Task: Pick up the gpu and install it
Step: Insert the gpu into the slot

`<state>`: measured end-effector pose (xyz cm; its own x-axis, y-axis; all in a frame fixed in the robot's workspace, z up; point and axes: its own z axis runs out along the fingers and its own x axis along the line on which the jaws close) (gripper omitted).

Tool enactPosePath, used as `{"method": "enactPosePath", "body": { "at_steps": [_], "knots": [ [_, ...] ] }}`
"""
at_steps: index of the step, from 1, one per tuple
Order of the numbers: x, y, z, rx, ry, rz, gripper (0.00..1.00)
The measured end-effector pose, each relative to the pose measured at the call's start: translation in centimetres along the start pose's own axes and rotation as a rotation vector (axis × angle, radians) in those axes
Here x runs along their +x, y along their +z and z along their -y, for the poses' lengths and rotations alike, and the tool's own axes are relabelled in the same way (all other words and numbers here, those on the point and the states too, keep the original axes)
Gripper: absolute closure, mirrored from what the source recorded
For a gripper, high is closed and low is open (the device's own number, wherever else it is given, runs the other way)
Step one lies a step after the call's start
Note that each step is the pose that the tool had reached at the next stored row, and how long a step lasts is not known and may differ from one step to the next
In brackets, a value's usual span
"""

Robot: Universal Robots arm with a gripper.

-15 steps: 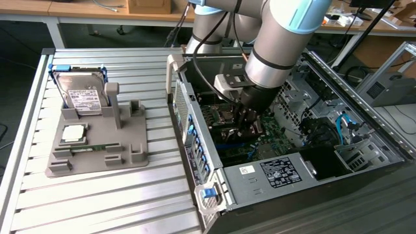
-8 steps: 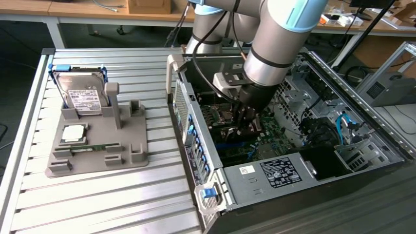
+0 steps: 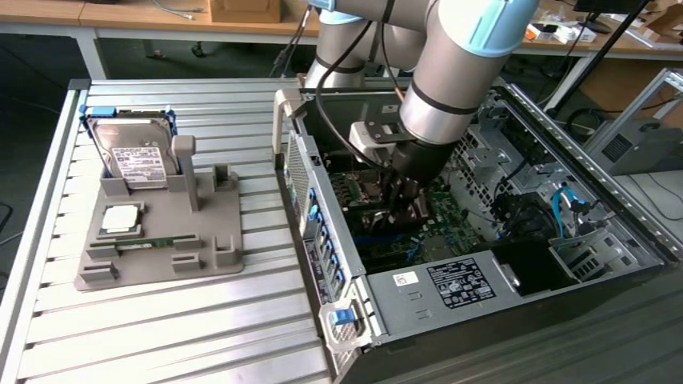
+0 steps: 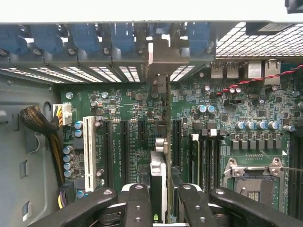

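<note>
Wrist view looks down between the two dark fingers (image 4: pixel 137 208) of the gripper (image 4: pixel 161 208), which are clamped on the gpu (image 4: pixel 163 142) — seen edge-on as a thin blade running away from the fingers over the green motherboard (image 4: pixel 128 123). Its silver bracket (image 4: pixel 161 56) stands at the far end, against the row of slot openings in the case's rear wall, among the blue clips (image 4: pixel 85 38). The card stands upright among the long black expansion slots, a white slot (image 4: pixel 88 146) off to one side and the empty CPU socket (image 4: pixel 255 177) to the other; whether its edge is fully seated in a slot cannot be told.

Exterior view, from near to far: the ribbed metal table (image 3: pixel 160 336) holds a grey fixture tray (image 3: pixel 171 248) on the view's left, with a memory strip (image 3: pixel 160 242) lying in it, a processor (image 3: pixel 120 220) behind that, and a hard drive (image 3: pixel 133 156) standing upright at the tray's far end. To the right lies the open computer case (image 3: pixel 513 264), power supply (image 3: pixel 459 284) at its near end. The arm (image 3: pixel 449 88) reaches down from the far side into the case, its gripper (image 3: pixel 405 204) low over the motherboard.
</note>
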<state>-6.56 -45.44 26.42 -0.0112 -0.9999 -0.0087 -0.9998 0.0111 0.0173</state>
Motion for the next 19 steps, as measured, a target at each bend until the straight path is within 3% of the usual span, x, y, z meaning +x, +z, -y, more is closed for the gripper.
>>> {"method": "enactPosePath", "body": {
  "at_steps": [19],
  "knots": [
    [0.4, 0.49, -0.76, -0.0001, 0.001, -0.0003, 0.73]
  ]
}}
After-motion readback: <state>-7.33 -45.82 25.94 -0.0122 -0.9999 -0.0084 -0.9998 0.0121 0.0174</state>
